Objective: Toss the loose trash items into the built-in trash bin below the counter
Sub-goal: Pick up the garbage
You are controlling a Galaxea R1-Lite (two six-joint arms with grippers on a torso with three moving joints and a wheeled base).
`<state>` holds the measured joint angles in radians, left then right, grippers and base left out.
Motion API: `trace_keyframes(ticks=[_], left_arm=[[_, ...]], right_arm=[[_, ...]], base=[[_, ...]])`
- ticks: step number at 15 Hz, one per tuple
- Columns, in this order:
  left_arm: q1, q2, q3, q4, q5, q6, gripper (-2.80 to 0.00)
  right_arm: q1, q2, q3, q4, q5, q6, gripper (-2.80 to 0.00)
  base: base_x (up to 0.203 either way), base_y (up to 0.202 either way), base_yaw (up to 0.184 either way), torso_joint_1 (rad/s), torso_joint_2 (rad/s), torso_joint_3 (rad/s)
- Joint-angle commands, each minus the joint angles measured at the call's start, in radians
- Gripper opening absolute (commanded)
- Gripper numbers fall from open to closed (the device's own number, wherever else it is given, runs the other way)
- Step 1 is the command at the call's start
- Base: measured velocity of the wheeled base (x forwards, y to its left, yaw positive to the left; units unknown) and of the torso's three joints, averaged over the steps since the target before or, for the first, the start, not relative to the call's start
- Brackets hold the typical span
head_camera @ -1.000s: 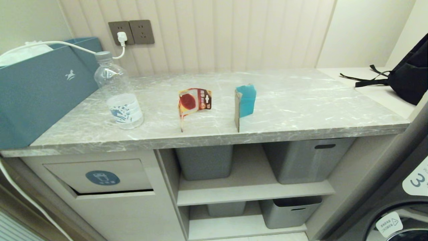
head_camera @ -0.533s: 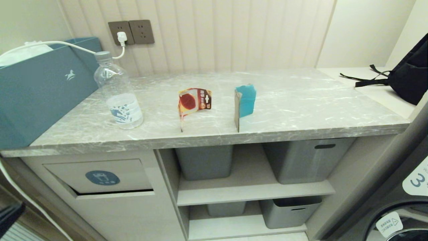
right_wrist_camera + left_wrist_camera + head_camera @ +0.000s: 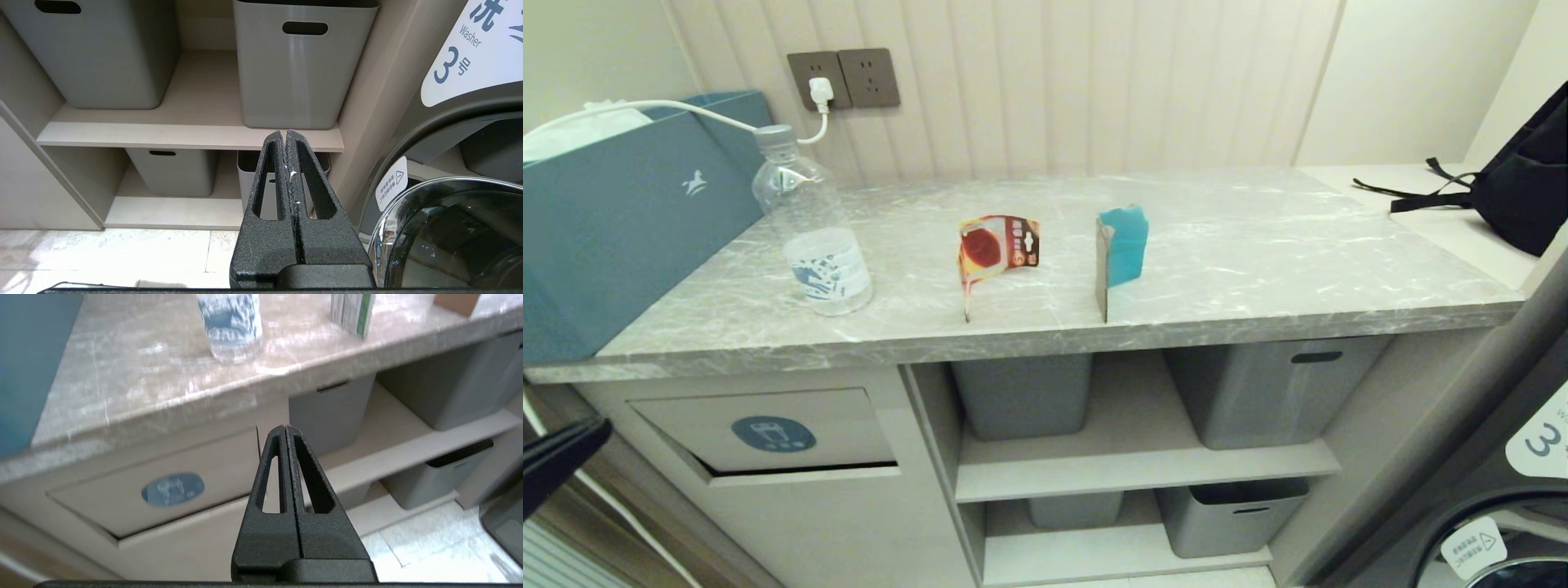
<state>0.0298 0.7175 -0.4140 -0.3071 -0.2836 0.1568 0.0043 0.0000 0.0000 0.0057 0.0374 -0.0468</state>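
A clear water bottle [image 3: 810, 231] with a white-blue label, a bent red-orange blister card [image 3: 996, 247] and a folded teal cardboard piece [image 3: 1121, 249] stand on the grey marble counter [image 3: 1258, 269]. Below, the trash bin flap [image 3: 768, 430] bears a blue sticker. The left gripper [image 3: 285, 435], fingers together, hovers before it. The right gripper [image 3: 284, 139], also closed, faces grey storage bins [image 3: 302, 61] beside a washer marked "3" [image 3: 470, 53].

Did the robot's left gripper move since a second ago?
Yes. The left gripper has come up into view at the left edge, rising beside the trash bin flap.
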Motion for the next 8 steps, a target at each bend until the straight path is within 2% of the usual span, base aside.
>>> trace_keyframes(ticks=[1, 8], left_arm=[[-0.003, 0.103, -0.028, -0.05, -0.002, -0.006, -2.8], [-0.005, 0.37, -0.078, -0.355, 0.003, -0.003, -2.8]], right_arm=[[0.0, -0.002, 0.0, 0.0, -0.001, -0.001, -2.8], [0.0, -0.002, 0.0, 0.0, 0.001, -0.001, -2.8]], base=[[0.0, 0.0, 0.0, 0.0, 0.0, 0.0], [0.0, 0.0, 0.0, 0.0, 0.0, 0.0]])
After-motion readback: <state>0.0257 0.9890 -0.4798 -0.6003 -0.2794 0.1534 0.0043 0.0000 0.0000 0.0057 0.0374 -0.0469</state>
